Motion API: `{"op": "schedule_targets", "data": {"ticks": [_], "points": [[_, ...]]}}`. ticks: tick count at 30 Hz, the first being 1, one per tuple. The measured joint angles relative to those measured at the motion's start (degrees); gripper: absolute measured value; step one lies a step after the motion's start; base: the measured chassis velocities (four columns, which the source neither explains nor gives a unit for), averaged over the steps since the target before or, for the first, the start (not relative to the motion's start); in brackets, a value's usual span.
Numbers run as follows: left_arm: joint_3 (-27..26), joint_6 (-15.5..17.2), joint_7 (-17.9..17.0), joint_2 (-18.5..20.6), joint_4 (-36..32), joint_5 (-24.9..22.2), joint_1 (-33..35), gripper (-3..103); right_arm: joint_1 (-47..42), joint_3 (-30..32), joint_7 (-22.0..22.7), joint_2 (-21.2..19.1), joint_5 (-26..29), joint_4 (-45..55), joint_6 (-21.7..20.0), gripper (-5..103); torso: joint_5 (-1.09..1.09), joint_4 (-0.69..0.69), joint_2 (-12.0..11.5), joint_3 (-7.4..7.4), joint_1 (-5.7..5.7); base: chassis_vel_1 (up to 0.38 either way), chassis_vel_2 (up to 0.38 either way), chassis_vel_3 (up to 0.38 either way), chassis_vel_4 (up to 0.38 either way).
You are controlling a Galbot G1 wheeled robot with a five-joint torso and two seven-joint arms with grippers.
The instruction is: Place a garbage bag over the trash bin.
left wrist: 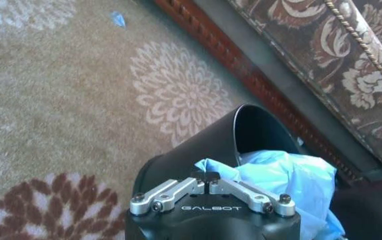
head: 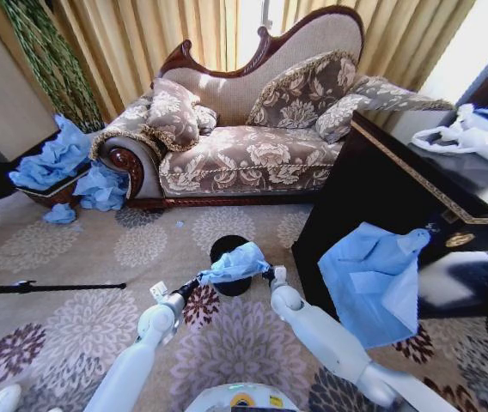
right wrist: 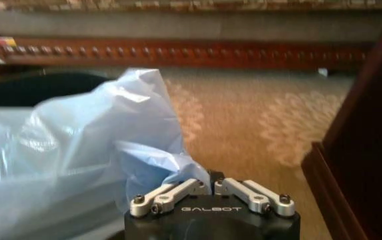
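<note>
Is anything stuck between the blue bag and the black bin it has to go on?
Nothing visible. The left gripper and right gripper hold the garbage bag stretched right above the trash bin, whose open mouth looks clear.

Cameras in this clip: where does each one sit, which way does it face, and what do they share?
Head: up on the robot, facing forward and down at the sofa, carpet and both arms, left tool and right tool holding the garbage bag over the trash bin.
Left wrist: looks past its tool at bin and bag.
Right wrist: looks past its tool at bag.
Shared: bag, bin.
</note>
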Motion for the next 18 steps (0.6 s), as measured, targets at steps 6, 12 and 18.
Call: {"op": "schedule_targets", "data": {"ticks": [6, 12, 18], "points": [[-0.68, -0.46, 1.53, 0.40, -0.13, 0.59, 0.63, 0, 1.89, -0.59, -0.81, 0.79, -0.18, -1.25, 0.65, 0, 0.00, -0.01, 0.00, 0.00, 0.00, 0.000, 0.000, 0.000, 0.000], [-1.93, -1.41, 3.18, 1.22, -0.41, 2.10, 1.44, 0, 2.65, -1.02, -0.78, 0.99, -0.26, -0.99, 0.58, 0, -0.01, -0.01, 0.00, 0.00, 0.00, 0.000, 0.000, 0.000, 0.000], [-2.73, -4.40, 3.72, 1.45, 1.47, 2.58, 0.08, 0, 3.72, -1.14, -1.23, 1.34, -0.31, -2.42, -0.10, 0, -0.01, 0.00, 0.00, 0.00, 0.00, 0.000, 0.000, 0.000, 0.000]]}}
